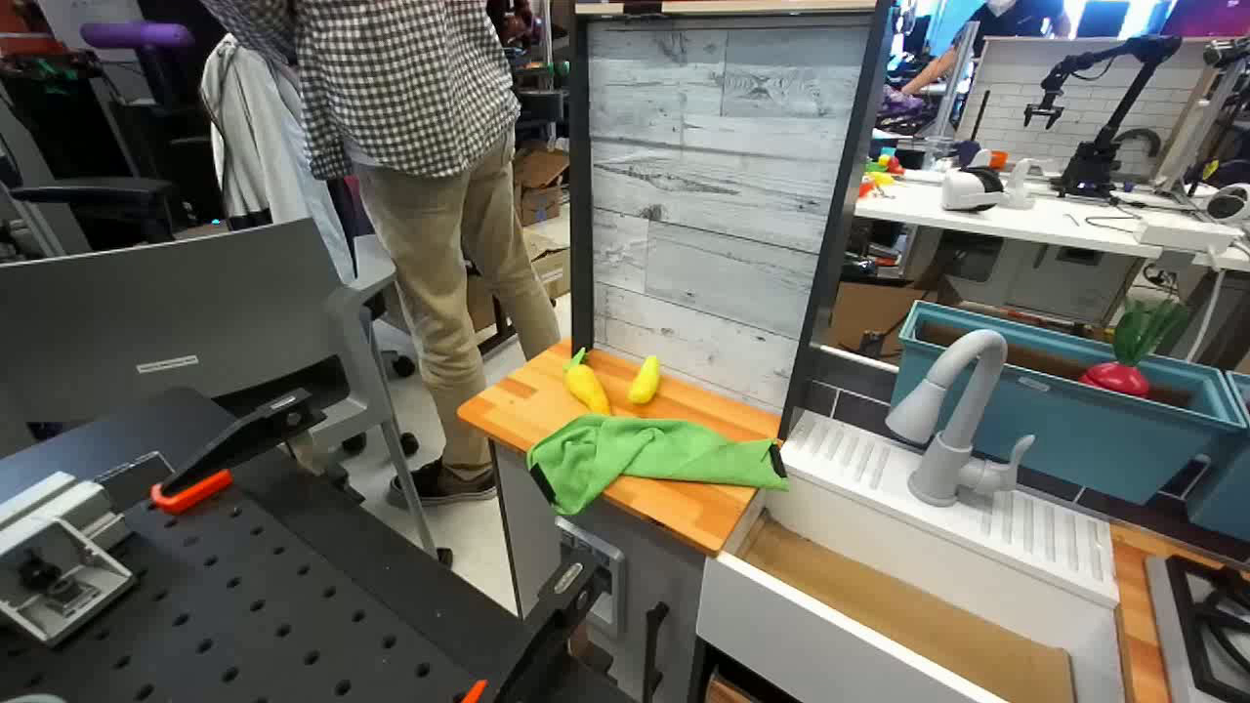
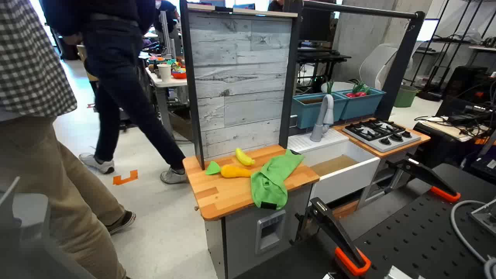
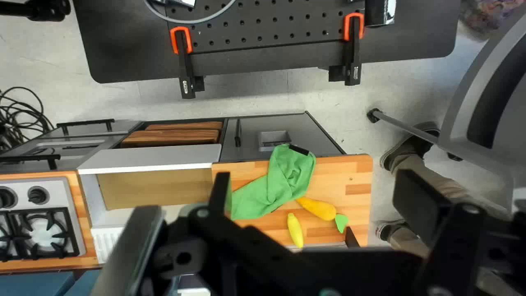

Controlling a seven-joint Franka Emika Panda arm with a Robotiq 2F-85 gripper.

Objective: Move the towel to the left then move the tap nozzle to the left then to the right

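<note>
The jaws stand wide apart in the wrist view and hold nothing, so the likely step is to take the towel (image 1: 645, 454) and carry it left. It lies bunched on the bench (image 2: 228, 193), its near end drooping over the near edge and its other end stretching right and farther back, up to the sink (image 2: 345, 181). Don't pinch the hanging end; a lift from there would probably leave the rest trailing. Better to come straight down on the raised folds at the middle, set the jaws across a ridge, and close low enough to catch more than one layer without pressing hard on the bench.

Just beyond the towel, on the left, lies an orange vegetable (image 2: 233, 171) with a green top, so close that I can't tell whether they touch. A low drag would likely push it along, so raise the towel first, then lower it short of the bench's left end. A yellow vegetable (image 1: 645, 379) lies farther back.

Farthest, behind the sink on the right, the tap nozzle (image 1: 916, 410) tilts downward; leave it until the towel is let go.
</note>
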